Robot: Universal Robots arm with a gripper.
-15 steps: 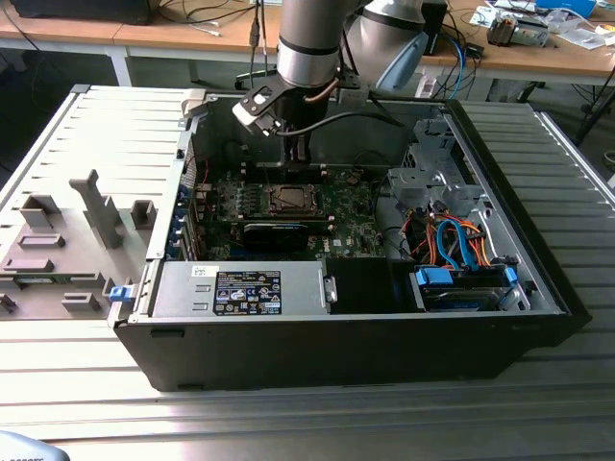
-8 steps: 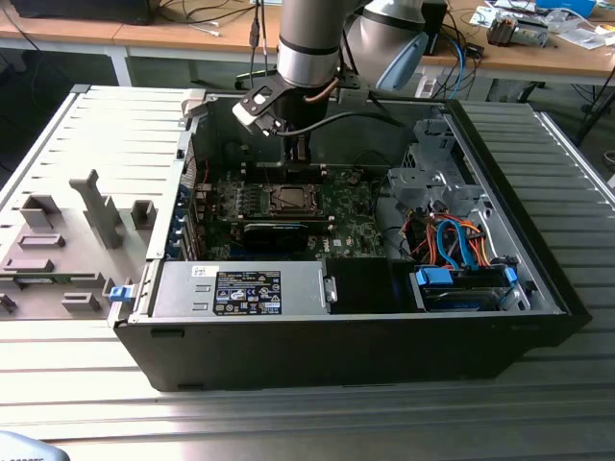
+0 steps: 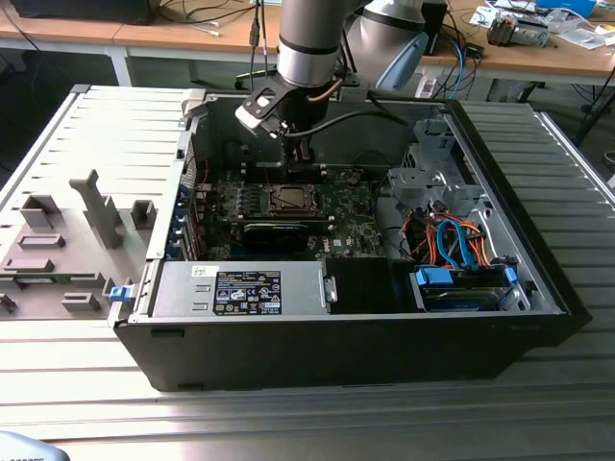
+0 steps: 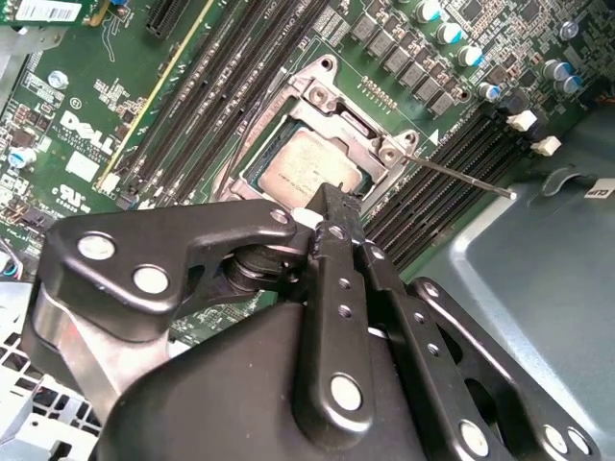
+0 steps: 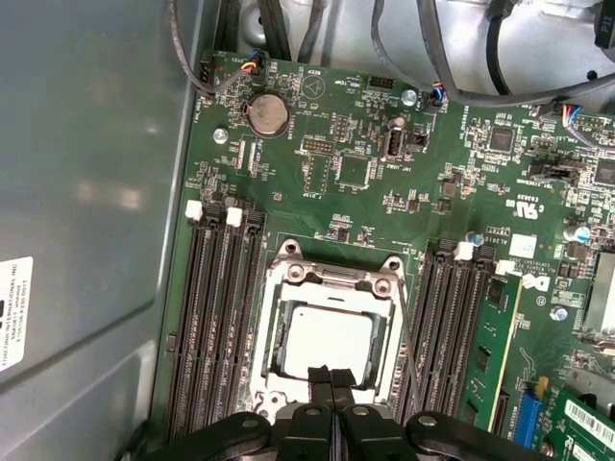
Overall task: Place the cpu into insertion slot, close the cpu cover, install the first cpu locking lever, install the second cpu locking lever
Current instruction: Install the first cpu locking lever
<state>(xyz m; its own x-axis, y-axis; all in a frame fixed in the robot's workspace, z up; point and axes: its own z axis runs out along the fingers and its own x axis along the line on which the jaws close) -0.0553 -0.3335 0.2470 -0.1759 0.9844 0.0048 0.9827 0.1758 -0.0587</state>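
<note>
The end effector [image 5: 332, 375] hovered just above the near edge of the cpu [image 5: 327, 344], its two black fingers pressed together with nothing between them. The cpu, a flat square with a dull silver-grey top, lay seated in the insertion slot [image 5: 277, 331]. The cpu cover [image 5: 332, 280], a thin silvery frame, lay flat around the chip, which showed through its window. In the second wrist view a thin metal locking lever [image 4: 461, 178] stuck out sideways from the socket corner. Whether either lever was latched could not be made out.

Printed white markings dotted the green motherboard [image 5: 365, 173]. A white sticker [image 5: 12, 312] sat on the grey case wall, cut off at the frame edge. A round silver coin cell [image 5: 268, 113] lay beyond the socket, and long black memory slots [image 5: 216, 317] flanked it.

In the exterior view the open black computer case [image 3: 336, 346] lay on a ribbed metal desk [image 3: 288, 423]. A labelled power supply [image 3: 247, 291] filled its near side, and orange and blue cables [image 3: 452, 240] tangled toward the exterior view's right.
</note>
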